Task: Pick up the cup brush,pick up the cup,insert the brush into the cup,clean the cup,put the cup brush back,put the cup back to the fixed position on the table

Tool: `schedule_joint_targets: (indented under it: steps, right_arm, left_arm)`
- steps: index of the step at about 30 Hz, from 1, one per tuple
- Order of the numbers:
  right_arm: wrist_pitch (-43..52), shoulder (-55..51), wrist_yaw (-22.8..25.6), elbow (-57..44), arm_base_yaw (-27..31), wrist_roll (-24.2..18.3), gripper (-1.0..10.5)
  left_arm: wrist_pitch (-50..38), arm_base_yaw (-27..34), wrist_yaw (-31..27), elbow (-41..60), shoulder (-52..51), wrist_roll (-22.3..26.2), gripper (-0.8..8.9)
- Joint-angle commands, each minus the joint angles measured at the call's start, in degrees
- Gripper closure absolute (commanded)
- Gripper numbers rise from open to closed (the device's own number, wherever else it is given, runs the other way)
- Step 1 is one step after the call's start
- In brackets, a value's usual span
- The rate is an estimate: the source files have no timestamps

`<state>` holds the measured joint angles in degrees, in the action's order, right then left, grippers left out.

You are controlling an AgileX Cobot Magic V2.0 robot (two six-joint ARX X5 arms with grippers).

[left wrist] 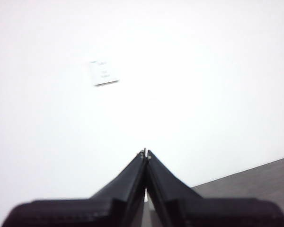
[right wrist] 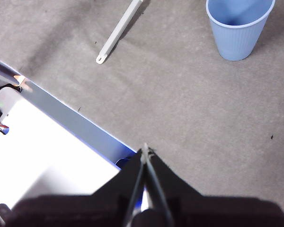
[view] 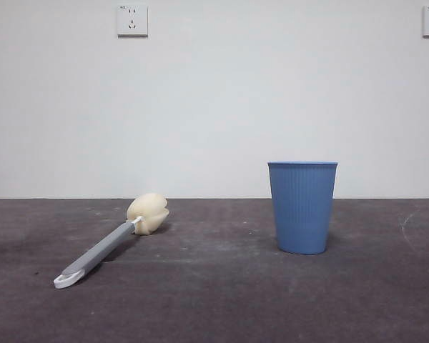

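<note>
The cup brush (view: pixel 111 243) lies flat on the dark grey table (view: pixel 214 307), well to one side of the cup (view: pixel 302 207). Its cream sponge head (view: pixel 148 213) points toward the back wall, and its grey handle runs forward to a white looped end (view: pixel 66 279) nearest the camera. The blue ribbed cup stands upright and empty, clear of the brush.

Neither arm shows in the front view. The left pincer (left wrist: pixel 146 153) is clenched with its jaws pressed together, raised and facing the white wall and a wall socket (left wrist: pixel 104 72). The right pincer (right wrist: pixel 145 150) is also clenched on nothing, hanging over the table's near edge, with the brush handle (right wrist: pixel 119 29) and the cup (right wrist: pixel 239 28) both well ahead of it.

Nothing is grasped any more, so the job appears to be done, with the brush and cup back on the table. Picking up the brush well likely means opening the jaws wide first, coming down over the middle of the grey handle, and closing across its narrow width. Gripping the soft sponge head would probably squash it, and the loop end would leave the head swinging.
</note>
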<state>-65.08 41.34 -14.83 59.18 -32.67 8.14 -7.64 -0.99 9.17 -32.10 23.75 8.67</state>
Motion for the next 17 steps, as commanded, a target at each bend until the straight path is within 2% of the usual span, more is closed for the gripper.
schedule_joint_targets:
  steps: [1,10,17]
  right_arm:
    - [0.15,-0.11,0.17,0.04,-0.11,-0.09,9.5]
    - [0.17,-0.11,0.17,0.04,-0.11,-0.09,9.5]
    - [0.15,-0.11,0.17,0.04,-0.11,-0.09,9.5]
  left_arm:
    - [-0.94,2.69,-0.13,7.98,-2.08,0.87,8.17]
    - [-0.39,4.9,-0.31,22.93,-10.14,0.87,8.17]
    - [5.95,4.9,-0.28,28.87,-16.5,0.17,8.17]
